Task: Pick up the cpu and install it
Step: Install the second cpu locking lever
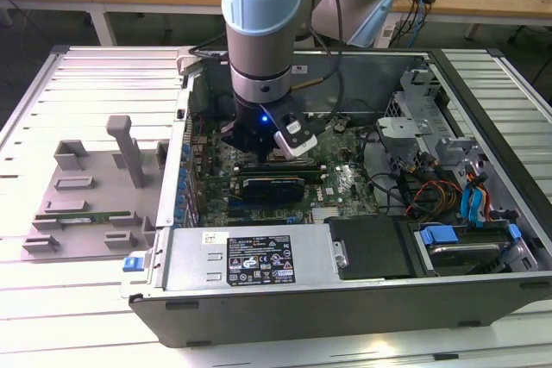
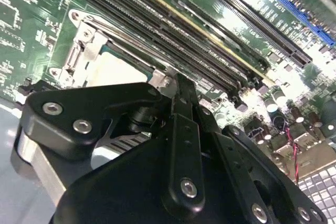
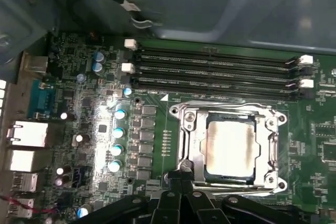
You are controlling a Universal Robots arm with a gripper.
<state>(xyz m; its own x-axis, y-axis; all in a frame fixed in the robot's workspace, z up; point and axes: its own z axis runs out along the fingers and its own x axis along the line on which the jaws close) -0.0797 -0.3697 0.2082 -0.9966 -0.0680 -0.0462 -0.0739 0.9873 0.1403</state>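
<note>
Tool over socket, cpu seated.
Tool low inside the open computer case, fingers drawn together, gripping nothing, tips just beside the socket frame. The cpu lies flat within that frame on the motherboard, near the memory slots.

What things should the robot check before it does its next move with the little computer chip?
1. The cpu sits inside the socket frame: ok.
2. Chip lies flat and square in the frame: looks ok in the first wrist view.
3. Gripper is close to the socket's edge: ok.
4. Gripper fingers open or shut: shut.
5. Memory slots beside the socket are out of the gripper's way: ok.
6. Arm is inside the open computer case without touching its walls: cannot tell.
</note>
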